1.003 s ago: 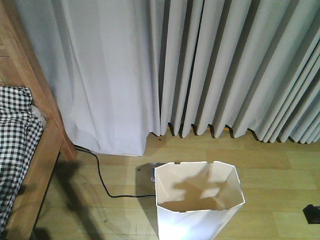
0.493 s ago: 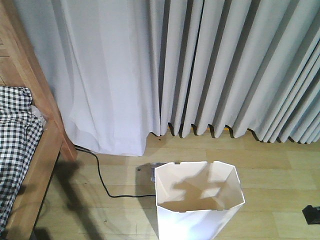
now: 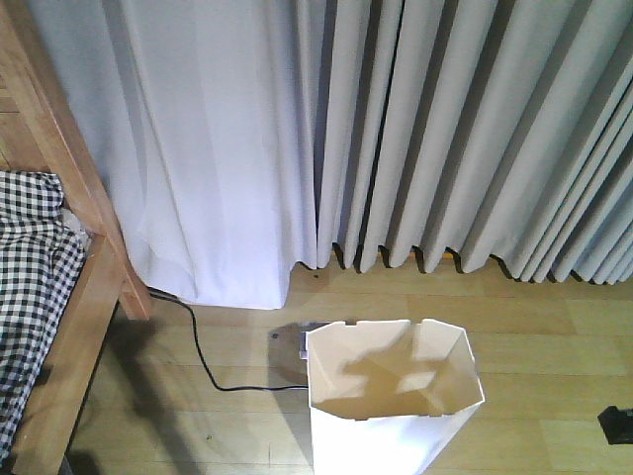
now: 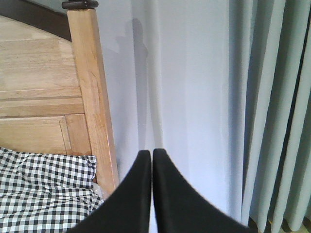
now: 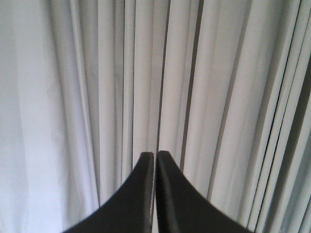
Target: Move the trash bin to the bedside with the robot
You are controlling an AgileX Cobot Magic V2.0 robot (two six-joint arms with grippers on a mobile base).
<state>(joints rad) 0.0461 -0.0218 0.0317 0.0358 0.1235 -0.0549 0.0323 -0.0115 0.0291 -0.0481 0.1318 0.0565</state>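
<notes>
Underfoot, a light wooden floor (image 3: 554, 396) runs to a wall of pale grey curtains (image 3: 415, 139) hanging in long pleats, their hems just above the boards. At the left edge stands the bed (image 3: 74, 297), its light wooden frame holding black-and-white checkered bedding (image 3: 30, 267). A thin black cable (image 3: 203, 361) trails across the floor from the curtain's foot toward the trash bin (image 3: 394, 396).

That bin stands upright on the floor at the bottom of the front view, well apart from the bed, with the cable between them. It is white plastic with an angular, faceted rim and a cream inside crossed by a shadow.

My left gripper (image 4: 152, 160) has its black fingers pressed together, holding nothing, pointing at the bedpost (image 4: 92, 97) and curtain. My right gripper (image 5: 155, 160) is likewise closed and empty, facing the pleats.
</notes>
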